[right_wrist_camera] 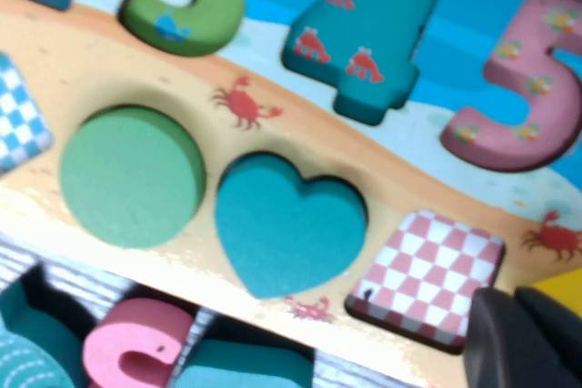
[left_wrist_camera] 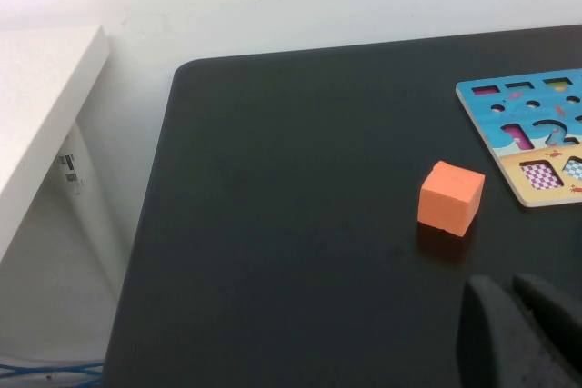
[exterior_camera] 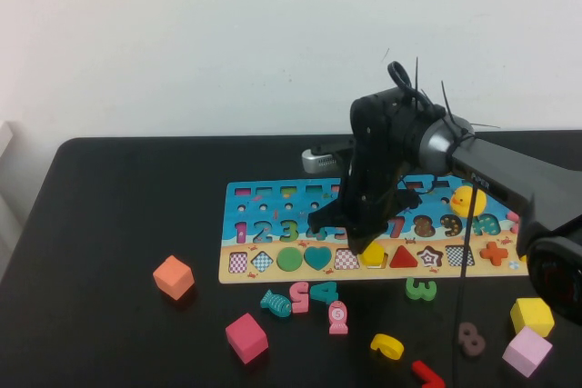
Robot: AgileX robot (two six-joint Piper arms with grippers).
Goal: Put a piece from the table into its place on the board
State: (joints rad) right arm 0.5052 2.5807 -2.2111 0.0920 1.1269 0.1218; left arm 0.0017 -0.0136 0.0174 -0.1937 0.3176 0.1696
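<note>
I have the right gripper low over the board, right at the sandy strip of shape slots, and the yellow pentagon piece shows just under its tip, at the slot between the checkered empty slot beside the teal heart and the red triangle. From the high view I cannot tell whether the right gripper's fingers are closed on the piece or have let it go, and the right wrist view only catches a yellow sliver at its edge beside the dark finger, so it does not settle it either. I read this as the seating step: the piece is at its slot, either being pressed in or just set down. My next move calls for checking that the pentagon lies flat and its corners line up with the recess, then easing off and lifting straight up so I do not drag it out or nudge the triangle next to it. The left gripper hangs over the black table, well away from the board and nearer the orange cube; it holds nothing, and I cannot tell its opening.
</note>
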